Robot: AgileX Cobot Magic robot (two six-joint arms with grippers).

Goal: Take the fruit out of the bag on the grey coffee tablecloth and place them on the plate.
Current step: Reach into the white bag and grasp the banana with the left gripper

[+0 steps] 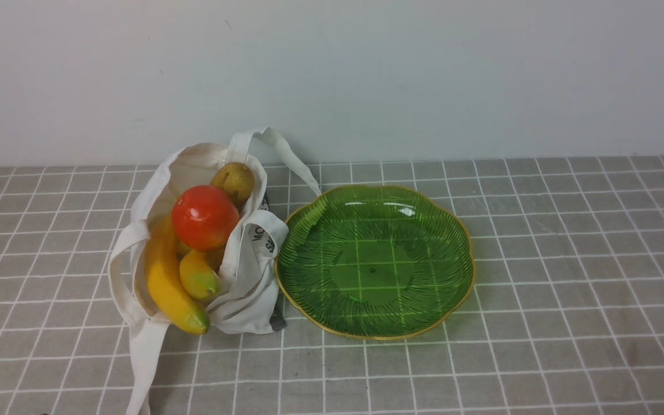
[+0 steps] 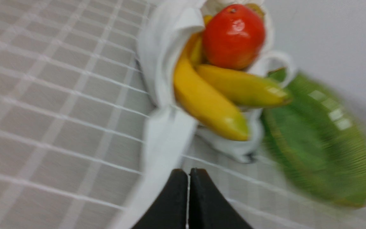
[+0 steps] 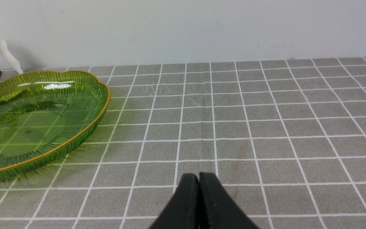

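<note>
Cloth, grey-brown with a thin white grid, spreads over the desk and runs back to a pale wall. On it, left of the middle in the front view, lies the bag, cream-white, its mouth gaping toward the robot. One strap trails forward over the cloth; another arches back and comes down behind the plate's near-bag side. Black letters show on the folded fabric, with a dark tag at the lower edge.

Just right of the bag sits the plate, green and see-through, with fine ribs and a wavy gold rim. It holds no fruit; the grid shows through its base.

The fruit is in the bag's mouth. The longer banana lies along the left side, its green tip poking out over the edge toward the robot. The red ball rests higher up, in the middle. The shorter banana lies below the ball, beside the longer one. The brownish oval sits behind the ball, toward the back.

The left claw is pressed together, pinching nothing, and the right claw is pressed together too, also empty.
</note>
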